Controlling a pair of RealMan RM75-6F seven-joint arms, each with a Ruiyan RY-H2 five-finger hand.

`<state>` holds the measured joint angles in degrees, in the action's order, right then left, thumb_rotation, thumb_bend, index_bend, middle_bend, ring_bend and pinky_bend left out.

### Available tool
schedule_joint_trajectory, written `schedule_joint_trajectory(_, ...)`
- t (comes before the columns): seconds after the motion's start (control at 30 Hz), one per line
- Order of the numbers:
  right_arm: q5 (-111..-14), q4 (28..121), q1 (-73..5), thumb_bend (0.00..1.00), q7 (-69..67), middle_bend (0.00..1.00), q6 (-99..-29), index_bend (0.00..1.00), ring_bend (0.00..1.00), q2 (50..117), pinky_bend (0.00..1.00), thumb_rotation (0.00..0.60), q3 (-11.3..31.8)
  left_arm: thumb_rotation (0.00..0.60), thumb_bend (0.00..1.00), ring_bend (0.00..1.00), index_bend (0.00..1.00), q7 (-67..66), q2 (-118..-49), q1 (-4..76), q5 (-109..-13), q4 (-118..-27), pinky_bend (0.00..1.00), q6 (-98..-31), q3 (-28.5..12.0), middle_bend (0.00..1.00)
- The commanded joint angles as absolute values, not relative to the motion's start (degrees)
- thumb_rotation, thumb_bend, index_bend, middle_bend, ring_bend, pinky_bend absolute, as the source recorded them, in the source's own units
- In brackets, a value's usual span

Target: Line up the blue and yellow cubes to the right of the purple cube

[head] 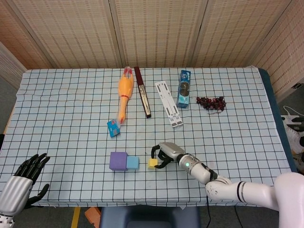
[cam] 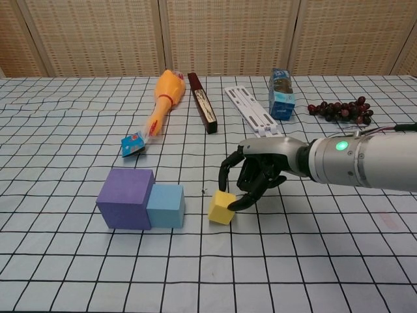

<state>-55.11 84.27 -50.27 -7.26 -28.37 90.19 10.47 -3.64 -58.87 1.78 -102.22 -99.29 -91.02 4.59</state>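
Note:
The purple cube (head: 118,160) (cam: 126,198) sits near the front of the table. The smaller blue cube (head: 132,163) (cam: 165,205) touches its right side. My right hand (head: 165,153) (cam: 255,173) pinches the yellow cube (head: 152,163) (cam: 221,207), tilted, a short gap to the right of the blue cube. Whether the yellow cube rests on the cloth I cannot tell. My left hand (head: 26,175) hangs at the table's front left corner with its fingers spread and nothing in them; the chest view does not show it.
Behind the cubes lie a small blue packet (head: 113,128), a rubber chicken (head: 125,90), a dark bar (head: 142,91), a white strip (head: 168,103), a blue carton (head: 184,89) and grapes (head: 212,102). A checked cloth (head: 61,118) covers the table.

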Motion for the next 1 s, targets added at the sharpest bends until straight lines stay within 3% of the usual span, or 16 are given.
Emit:
schedule_joint_trajectory(0.03,-55.52,83.67,-50.56,0.16,-7.73,0.91,-27.96,0.51,1.0,90.72,1.0,0.6,10.55,0.6,0.38,0.0,0.0,-3.6,-58.85,1.74,-102.24,-99.3,0.15,-91.07,4.62,0.0)
schedule_joint_trajectory(0.73,-59.27,80.07,-50.89,0.16,-11.63,0.91,-27.18,0.53,1.0,93.76,1.0,0.6,10.91,0.6,0.38,0.0,0.0,-3.32,-58.76,1.76,-102.2,-99.28,0.15,-91.04,4.61,0.0)
schedule_joint_trajectory(1.0,-61.08,79.49,-50.32,0.16,-11.93,0.91,-28.48,0.47,1.0,93.99,1.0,0.6,10.55,0.6,0.38,0.0,0.0,-3.32,-58.68,1.73,-102.23,-99.34,0.15,-91.07,4.64,0.0)
